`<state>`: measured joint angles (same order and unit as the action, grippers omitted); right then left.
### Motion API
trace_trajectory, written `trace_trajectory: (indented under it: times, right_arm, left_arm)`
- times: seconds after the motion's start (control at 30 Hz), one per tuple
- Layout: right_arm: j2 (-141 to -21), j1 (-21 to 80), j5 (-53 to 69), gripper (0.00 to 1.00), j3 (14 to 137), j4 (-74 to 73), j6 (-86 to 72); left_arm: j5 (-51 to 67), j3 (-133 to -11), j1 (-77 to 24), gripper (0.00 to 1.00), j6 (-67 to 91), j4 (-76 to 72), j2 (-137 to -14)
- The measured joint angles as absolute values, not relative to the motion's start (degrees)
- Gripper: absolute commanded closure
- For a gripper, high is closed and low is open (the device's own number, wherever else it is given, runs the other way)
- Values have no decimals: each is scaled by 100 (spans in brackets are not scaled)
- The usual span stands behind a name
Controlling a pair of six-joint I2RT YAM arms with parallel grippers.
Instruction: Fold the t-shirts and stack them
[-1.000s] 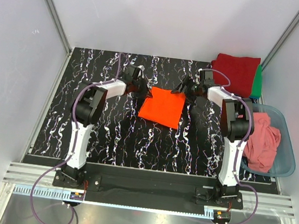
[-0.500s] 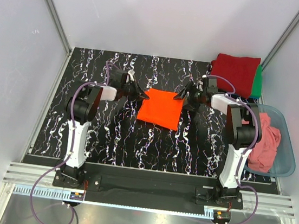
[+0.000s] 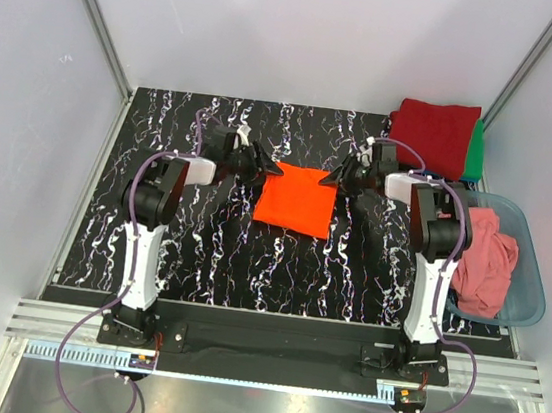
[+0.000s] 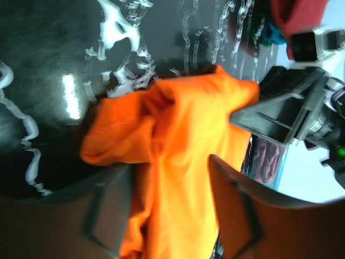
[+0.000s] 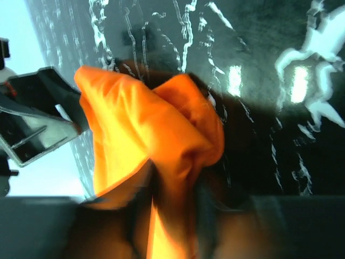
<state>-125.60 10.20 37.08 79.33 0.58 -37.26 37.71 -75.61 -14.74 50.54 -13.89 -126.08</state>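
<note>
Left gripper (image 3: 271,168) low over the black marbled table (image 3: 200,248), fingers (image 4: 110,213) opening around a bunched fold of the orange t-shirt (image 3: 297,199) at its far left corner. From the left wrist, cloth filling the whole gap between the two pads. Rest of that shirt flat on the table, spread between the two grippers and reaching toward the near side of both, a tidy rectangle set slightly askew.

Right gripper (image 3: 330,177) facing the left one across the shirt's far edge, likewise low, closing on the far right corner. From the right wrist, orange cloth humped just ahead of the fingertips and drawn down between them, the fingers themselves blurred. Both corners puckered up a little off the table.

Beyond the right gripper and to its right, well apart from it, a dark red t-shirt (image 3: 434,130) folded square, lying over a green t-shirt (image 3: 477,153) visible only as a strip along its right edge.

Right of the right gripper and nearer, a translucent blue-grey tub (image 3: 532,298) at the table's edge, with a salmon-pink t-shirt (image 3: 481,262) crumpled inside.
</note>
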Motion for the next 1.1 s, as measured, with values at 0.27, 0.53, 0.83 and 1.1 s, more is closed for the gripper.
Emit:
trace_trajectory:
  times: [0.27, 0.53, 0.83, 1.1]
  right_arm:
    - [-12954, 1000, 4320, 100, 8143, 508, -3776]
    - [-12864, 882, 3944, 100, 9207, -714, -2950]
    - [-12595, 624, 2738, 100, 10311, -1994, -1743]
    - [-12595, 368, 1638, 100, 11483, -2965, -829]
  left_arm:
    - [3680, -7557, -1470, 24, 4794, -1256, -12433]
    - [3664, -7155, -1144, 23, 4768, -1256, -12143]
    - [3507, -7065, -1013, 24, 4663, -1212, -12036]
    - [3494, -7065, -1013, 25, 4657, -1214, -12036]
